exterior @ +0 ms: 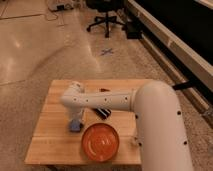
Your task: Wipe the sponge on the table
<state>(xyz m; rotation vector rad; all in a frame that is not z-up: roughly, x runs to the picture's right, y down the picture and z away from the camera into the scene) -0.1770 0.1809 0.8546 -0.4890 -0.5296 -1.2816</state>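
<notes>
The small light-blue sponge (75,125) lies on the light-brown wooden table (48,135), left of centre. My white arm reaches from the right across the tabletop and bends down at its wrist, so my gripper (75,119) is down at the sponge, its open jaws closing around it. The arm's wrist hides little of the gripper.
An orange plate (100,141) rests near the table's front edge, just right of the sponge. A black ribbed block (103,112) lies partly under the arm. A small dark item (103,89) sits near the far edge. Office chair (106,15) stands beyond on the floor.
</notes>
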